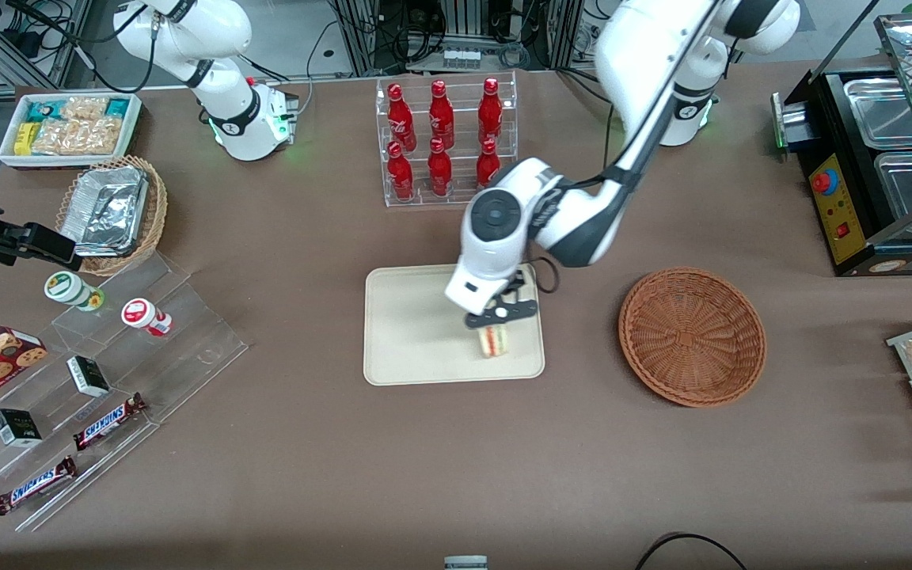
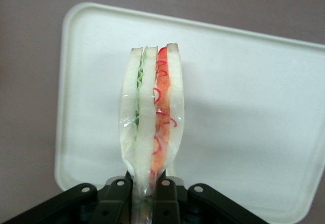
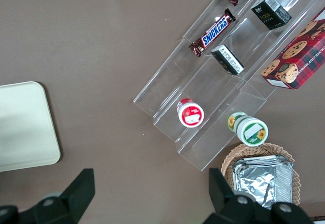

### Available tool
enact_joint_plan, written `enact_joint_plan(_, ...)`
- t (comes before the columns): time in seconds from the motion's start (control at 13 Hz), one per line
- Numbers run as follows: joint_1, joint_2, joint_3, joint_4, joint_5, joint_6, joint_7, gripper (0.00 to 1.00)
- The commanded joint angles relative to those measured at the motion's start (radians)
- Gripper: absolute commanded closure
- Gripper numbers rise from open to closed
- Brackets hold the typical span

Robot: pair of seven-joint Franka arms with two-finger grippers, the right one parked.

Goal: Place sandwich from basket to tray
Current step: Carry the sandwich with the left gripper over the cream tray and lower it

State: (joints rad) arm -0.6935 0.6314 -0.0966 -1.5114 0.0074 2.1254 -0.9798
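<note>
Item: sandwich (image 1: 493, 340), triangular wedge in clear wrap, green filling on one side and red-orange on the other. Location: held over the cream tray (image 1: 408, 332), at the corner nearest the front camera on the working arm's side. Whether its lower edge already touches the tray surface cannot be told from either view.

Item: gripper (image 1: 498, 318) of the left arm. Location: directly above the sandwich, over the tray. Condition: fingers (image 2: 121, 193) clamped on the narrow end of the wedge, pinching the wrap and bread between them.

Item: wicker basket (image 1: 692, 336), reddish-brown, round. Location: just beside the tray, toward the working arm's end of the table. Contents: nothing visible.

Status, as judged: pick-up and carry look complete. Outstanding: set the wedge down on the tray, part the fingers, lift the arm clear.
</note>
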Motion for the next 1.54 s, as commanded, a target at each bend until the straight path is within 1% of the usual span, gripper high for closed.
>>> enact_joint_plan(0.0, -0.044, 0.086, 0.015, 0.132, -0.012, -0.006, -0.040, 1.00)
enact_joint_plan(0.08, -0.055, 0.123, 0.015, 0.178, -0.012, 0.002, -0.063, 1.00)
enact_joint_plan(0.23, -0.069, 0.160, 0.014, 0.203, -0.012, 0.004, -0.071, 1.00)
enact_joint_plan(0.54, -0.064, 0.163, 0.015, 0.201, -0.013, -0.009, -0.034, 1.00)
enact_joint_plan(0.62, -0.063, 0.171, 0.015, 0.201, -0.023, -0.010, -0.007, 1.00)
enact_joint_plan(0.69, -0.063, 0.177, 0.015, 0.201, -0.053, -0.015, 0.010, 1.00)
enact_joint_plan(0.77, -0.061, 0.176, 0.018, 0.201, -0.067, -0.016, 0.023, 1.00)
enact_joint_plan(1.31, -0.060, 0.191, 0.020, 0.201, -0.070, -0.005, -0.005, 1.00)
enact_joint_plan(1.38, -0.061, 0.195, 0.020, 0.201, -0.069, -0.005, -0.020, 0.98)
enact_joint_plan(1.46, -0.061, 0.198, 0.020, 0.201, -0.069, -0.004, -0.019, 0.48)
